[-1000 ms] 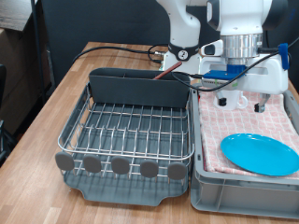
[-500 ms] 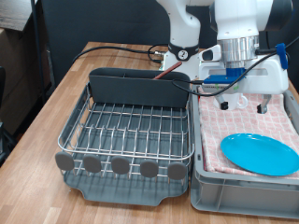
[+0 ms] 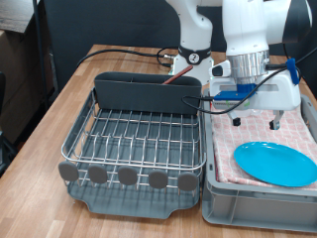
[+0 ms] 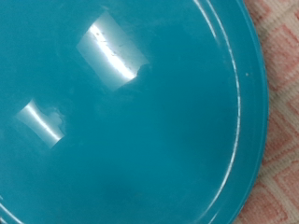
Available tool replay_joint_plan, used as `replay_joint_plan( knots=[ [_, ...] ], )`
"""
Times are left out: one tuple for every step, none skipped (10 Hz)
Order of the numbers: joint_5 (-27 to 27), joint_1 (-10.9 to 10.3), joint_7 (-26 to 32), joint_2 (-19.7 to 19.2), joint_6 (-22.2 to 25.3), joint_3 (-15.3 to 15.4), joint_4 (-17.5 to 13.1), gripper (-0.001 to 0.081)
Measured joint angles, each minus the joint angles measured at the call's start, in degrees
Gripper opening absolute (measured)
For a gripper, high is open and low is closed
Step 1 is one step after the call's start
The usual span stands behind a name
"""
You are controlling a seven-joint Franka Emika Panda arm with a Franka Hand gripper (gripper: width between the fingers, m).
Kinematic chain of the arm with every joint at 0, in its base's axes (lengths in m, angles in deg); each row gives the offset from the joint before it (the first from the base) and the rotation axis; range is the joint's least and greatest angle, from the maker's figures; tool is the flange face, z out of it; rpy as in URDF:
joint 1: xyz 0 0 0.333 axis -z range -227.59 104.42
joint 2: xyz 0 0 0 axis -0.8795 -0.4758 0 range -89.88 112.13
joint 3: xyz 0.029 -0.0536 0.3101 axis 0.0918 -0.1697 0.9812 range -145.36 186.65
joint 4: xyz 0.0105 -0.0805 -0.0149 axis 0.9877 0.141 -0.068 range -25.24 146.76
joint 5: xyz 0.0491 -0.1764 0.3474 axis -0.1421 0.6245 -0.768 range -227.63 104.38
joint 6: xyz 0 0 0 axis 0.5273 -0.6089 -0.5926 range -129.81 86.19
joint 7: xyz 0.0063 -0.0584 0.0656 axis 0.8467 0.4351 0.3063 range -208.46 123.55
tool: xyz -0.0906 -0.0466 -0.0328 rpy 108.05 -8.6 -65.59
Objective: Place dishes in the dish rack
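Note:
The round light-blue plate [image 3: 275,163] lies flat on the pink checked cloth in the grey crate, at the exterior view's bottom right. My gripper [image 3: 256,123] hangs over the cloth just beyond the plate, its fingers apart with nothing between them. In the wrist view the plate [image 4: 121,112] fills almost the whole picture and no fingers show. The dish rack [image 3: 134,139], silver wire with a dark grey back bin and a row of grey discs, stands to the crate's left with no dishes in it. The white mug is mostly hidden behind my gripper, and the wooden spoon's handle sticks up from the rack's back bin.
The grey crate [image 3: 248,206] with pink checked cloth [image 3: 224,139] stands tight against the rack's right side on a wooden table [image 3: 59,109]. Black cables [image 3: 129,52] run across the table behind the rack. The cloth also shows in the wrist view [image 4: 280,56].
My gripper has come down a little towards the cloth and the plate. The plate and the rack have not moved.

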State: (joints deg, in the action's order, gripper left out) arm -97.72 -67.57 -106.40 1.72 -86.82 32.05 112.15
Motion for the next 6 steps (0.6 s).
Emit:
replay_joint_plan(
  knots=[
    [-2.36,0.93,2.53,-0.93,-0.98,1.31,-0.11,0.0803],
    [-3.95,1.75,4.37,-1.81,-1.87,2.35,-0.27,0.0803],
    [-4.97,2.52,5.66,-2.61,-2.47,3.28,-0.52,0.0803],
    [-5.69,3.19,6.59,-3.29,-2.91,3.99,-0.84,0.0803],
    [-5.82,3.71,7.02,-3.95,-3.49,4.51,-1.1,0.0803],
    [-5.83,4.01,7.15,-4.55,-3.59,4.73,-1.41,0.0803]
  ],
)
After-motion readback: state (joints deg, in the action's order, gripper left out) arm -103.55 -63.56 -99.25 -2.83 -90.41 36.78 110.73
